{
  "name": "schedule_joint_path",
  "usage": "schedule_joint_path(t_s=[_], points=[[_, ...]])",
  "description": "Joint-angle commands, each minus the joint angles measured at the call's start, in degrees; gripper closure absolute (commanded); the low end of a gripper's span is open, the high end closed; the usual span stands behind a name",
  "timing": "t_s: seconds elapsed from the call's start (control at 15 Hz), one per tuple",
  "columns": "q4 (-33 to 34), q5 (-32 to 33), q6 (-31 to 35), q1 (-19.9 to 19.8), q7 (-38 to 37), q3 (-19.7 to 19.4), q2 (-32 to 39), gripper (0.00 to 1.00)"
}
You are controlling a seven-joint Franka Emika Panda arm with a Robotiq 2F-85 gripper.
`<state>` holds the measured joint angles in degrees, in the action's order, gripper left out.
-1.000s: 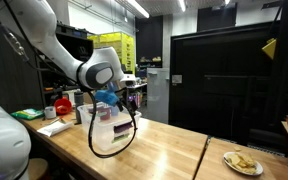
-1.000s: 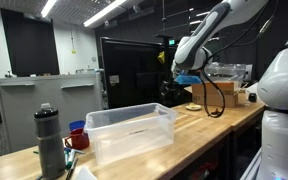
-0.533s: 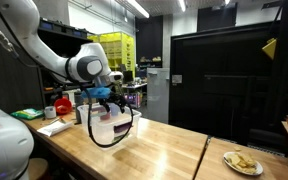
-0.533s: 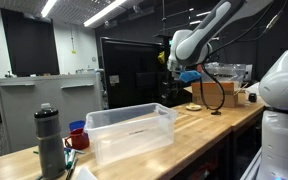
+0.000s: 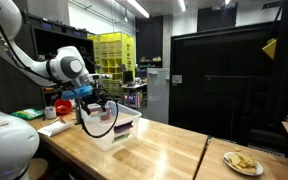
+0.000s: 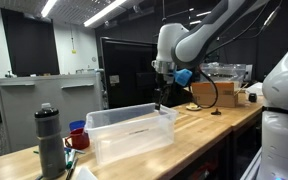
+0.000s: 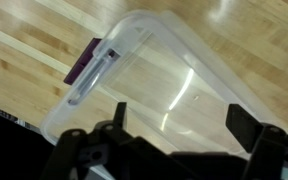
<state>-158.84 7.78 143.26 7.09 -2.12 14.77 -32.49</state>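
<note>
In an exterior view, the pincer (image 5: pixel 95 102) hangs from the arm's wrist just above the clear plastic bin (image 5: pixel 122 132), over the end of the bin that lies toward the robot's base. The bin stands open side up on the wooden counter (image 5: pixel 169 150). A black cable (image 5: pixel 97 136) loops down from the wrist in front of the bin's wall. Far along the counter, well apart from the bin, a plate (image 5: pixel 242 163) with pale food lies near the edge. The jaws are small and dark here, but they stand wide open.

In an exterior view, the pincer (image 6: pixel 161 97) points straight down over the far end of the bin (image 6: pixel 129 132), its tips close above the rim. Whether they touch it cannot be told. A dark bottle (image 6: pixel 49 140) stands upright just beside the bin's near end, with a red mug (image 6: pixel 80 139) behind it. Beyond the arm a cardboard box (image 6: pixel 206 93) sits on the counter (image 6: pixel 199 118).

The wrist view looks down into the bin (image 7: pixel 154 75), which lies slanted across the wood of the counter (image 7: pixel 24 45). A purple latch (image 7: pixel 83 62) sits on the bin's short end wall. The pincer (image 7: pixel 177 125) is spread wide, its two dark fingers (image 7: pixel 109 128) well apart at the bottom of the picture. It grips nothing, and only the bin's clear inside shows between them.
</note>
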Motion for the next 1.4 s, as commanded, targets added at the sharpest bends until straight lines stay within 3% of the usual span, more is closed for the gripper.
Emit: schedule_joint_path(t_s=[0.0,0.2,0.47,0.53,0.67,1.33], points=[[0.2,2.5,-1.7,2.9,-3.0,4.5,0.9,0.00],[2.1,1.2,-3.2,6.9,-2.9,7.0,4.6,0.00],[5.7,-3.5,-5.5,14.5,1.5,6.4,10.4,0.00],[2.7,-1.5,-3.4,12.8,-1.0,6.5,7.1,0.00],[4.1,-2.6,-4.1,14.4,-0.5,6.7,9.2,0.00],[5.0,-2.6,-4.3,14.4,0.4,6.3,10.5,0.00]])
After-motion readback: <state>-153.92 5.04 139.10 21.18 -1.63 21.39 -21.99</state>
